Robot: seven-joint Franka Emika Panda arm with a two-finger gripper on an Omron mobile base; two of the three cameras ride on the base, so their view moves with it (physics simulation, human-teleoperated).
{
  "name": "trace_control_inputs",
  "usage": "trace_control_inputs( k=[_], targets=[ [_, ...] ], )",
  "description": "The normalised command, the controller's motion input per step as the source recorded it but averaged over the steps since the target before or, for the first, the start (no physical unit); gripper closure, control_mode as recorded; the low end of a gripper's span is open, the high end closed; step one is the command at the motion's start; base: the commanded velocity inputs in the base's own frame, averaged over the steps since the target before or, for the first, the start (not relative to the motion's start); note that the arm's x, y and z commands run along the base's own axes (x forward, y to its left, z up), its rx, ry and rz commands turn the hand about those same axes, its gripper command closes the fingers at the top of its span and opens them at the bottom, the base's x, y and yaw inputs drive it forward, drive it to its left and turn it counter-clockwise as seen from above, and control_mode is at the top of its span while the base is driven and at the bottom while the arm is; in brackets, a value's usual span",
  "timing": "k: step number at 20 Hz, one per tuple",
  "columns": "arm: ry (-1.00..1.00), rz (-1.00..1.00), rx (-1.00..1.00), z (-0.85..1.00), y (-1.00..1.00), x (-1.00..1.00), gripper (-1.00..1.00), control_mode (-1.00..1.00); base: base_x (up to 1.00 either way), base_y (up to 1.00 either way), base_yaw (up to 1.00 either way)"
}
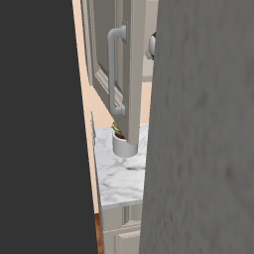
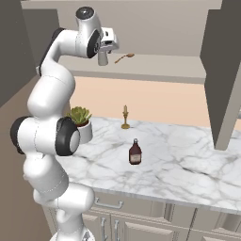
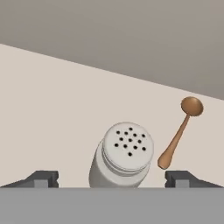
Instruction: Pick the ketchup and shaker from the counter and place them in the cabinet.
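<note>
Here the shaker (image 3: 124, 158) stands on the cabinet shelf (image 3: 52, 109), long axis upright, perforated cap tipped slightly toward 1 o'clock in the hand view. It sits between the fingertips (image 3: 41, 178), touching neither. The gripper (image 3: 113, 179) is released, jaws spread wide. One wooden spoon (image 3: 179, 131) lies at the shaker's 2 o'clock. One ketchup (image 2: 135, 152) bottle stands upright on the counter (image 2: 188, 164), with one potted plant (image 2: 80, 120) at its 10 o'clock and one candlestick (image 2: 125, 117) at its 11 o'clock.

Shaker (image 3: 124, 157) on cabinet shelf (image 2: 155, 66); ketchup (image 2: 135, 152) upright on counter (image 2: 188, 160).
</note>
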Motion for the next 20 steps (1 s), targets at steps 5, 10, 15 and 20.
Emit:
trace_control_inputs(
  k=[5, 10, 15, 20],
  targets=[
    [-0.11, 0.0, 0.0, 0.0, 0.0, 0.0, -1.0, -1.0, 0.0, 0.0, 0.0],
    [-0.19, 0.01, 0.0, 0.02, 0.0, -0.2, -1.0, -1.0, 0.0, 0.0, 0.0],
    [-0.17, 0.01, 0.0, 0.0, 0.0, -0.53, -1.0, -1.0, 0.0, 0.0, 0.0],
    [0.03, -0.03, 0.01, 0.08, -0.08, -0.59, -1.0, -1.0, 0.0, 0.0, 0.0]
  ],
)
